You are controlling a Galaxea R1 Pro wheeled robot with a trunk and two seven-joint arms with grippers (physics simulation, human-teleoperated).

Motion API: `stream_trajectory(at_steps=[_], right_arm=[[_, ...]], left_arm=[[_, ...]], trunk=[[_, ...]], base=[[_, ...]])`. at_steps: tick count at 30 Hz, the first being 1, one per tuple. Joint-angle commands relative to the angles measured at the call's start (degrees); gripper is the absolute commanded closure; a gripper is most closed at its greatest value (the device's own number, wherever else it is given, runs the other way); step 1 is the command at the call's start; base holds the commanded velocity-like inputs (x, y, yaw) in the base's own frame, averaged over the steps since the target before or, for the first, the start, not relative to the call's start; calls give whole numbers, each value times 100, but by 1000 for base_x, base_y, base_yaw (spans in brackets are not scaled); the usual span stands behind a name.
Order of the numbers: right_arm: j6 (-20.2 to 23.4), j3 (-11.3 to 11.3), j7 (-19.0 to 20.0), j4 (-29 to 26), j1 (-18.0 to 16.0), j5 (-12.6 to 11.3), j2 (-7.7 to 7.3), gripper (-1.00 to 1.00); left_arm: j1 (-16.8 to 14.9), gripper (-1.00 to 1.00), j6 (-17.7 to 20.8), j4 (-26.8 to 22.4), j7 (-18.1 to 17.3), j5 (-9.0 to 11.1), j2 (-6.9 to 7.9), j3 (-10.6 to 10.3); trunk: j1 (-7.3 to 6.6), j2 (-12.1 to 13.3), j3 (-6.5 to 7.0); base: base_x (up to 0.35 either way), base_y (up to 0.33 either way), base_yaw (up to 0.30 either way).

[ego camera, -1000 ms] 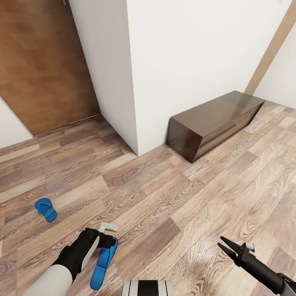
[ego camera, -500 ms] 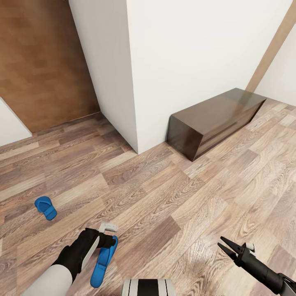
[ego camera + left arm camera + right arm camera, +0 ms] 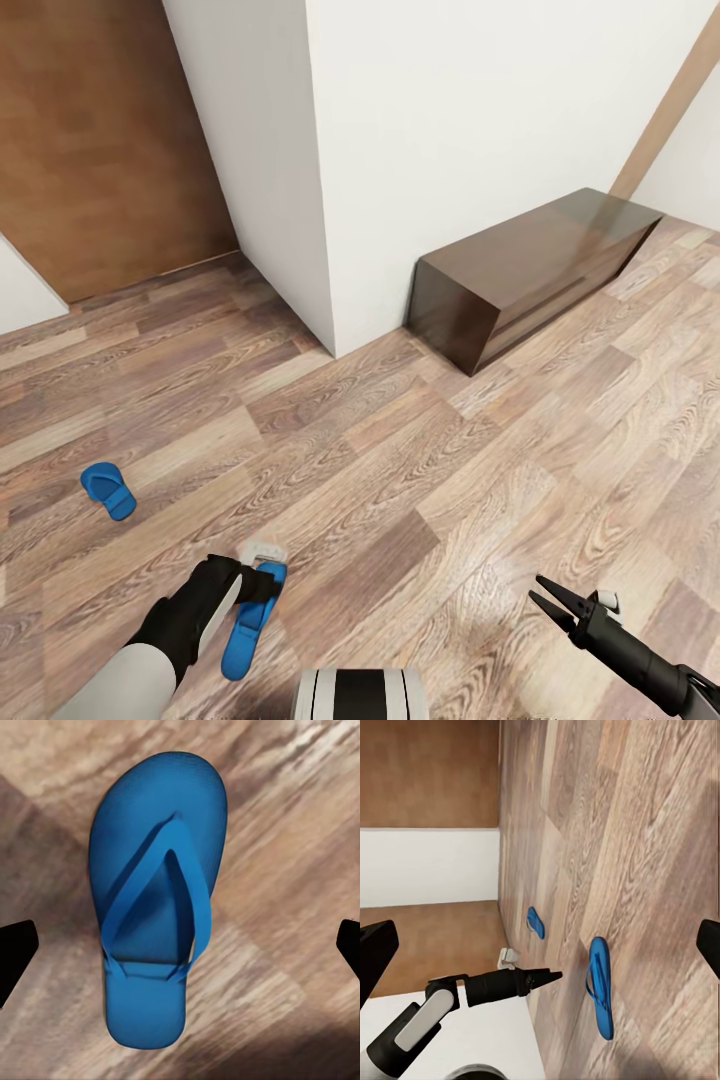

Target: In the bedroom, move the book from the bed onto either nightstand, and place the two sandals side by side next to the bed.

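One blue sandal (image 3: 243,625) lies flat on the wooden floor, strap up, directly below my left gripper (image 3: 264,585). In the left wrist view this sandal (image 3: 154,907) sits between the widely spread fingertips of the left gripper (image 3: 180,949), which is open and touching nothing. The other blue sandal (image 3: 108,490) lies on the floor further left. My right gripper (image 3: 550,596) hangs open and empty over bare floor at the lower right. The right wrist view shows both sandals (image 3: 600,986) and the left gripper (image 3: 547,977) a little above them. The book, the bed and the nightstand are out of view.
A long low dark brown bench (image 3: 530,270) stands against the white wall corner (image 3: 330,250) ahead on the right. A brown wooden door (image 3: 100,150) is at the back left. Wooden floor (image 3: 420,480) stretches between the bench and my arms.
The whole picture has shifted upward a little, so the camera has moved. The nearer sandal still sits under the left gripper. Both arms keep their pose.
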Motion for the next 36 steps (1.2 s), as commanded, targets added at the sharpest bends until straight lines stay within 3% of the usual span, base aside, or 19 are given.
stream_trajectory(at_steps=[1, 6, 36], right_arm=[[60, -3, 13, 0, -2, -14, 0, -100], [60, -3, 13, 1, -2, -12, 0, -100], [60, -3, 14, 4, -2, -10, 0, -100]], left_arm=[[-2, -100, 26, -9, -14, -6, 6, -22], [-2, -100, 26, -9, -12, -6, 6, -21], [-2, -100, 17, -50, 286, -2, 5, 15]], trunk=[[1, -3, -27], [14, -10, -137], [14, -10, -137]], base=[[0, 0, 0], [0, 0, 0], [0, 0, 0]])
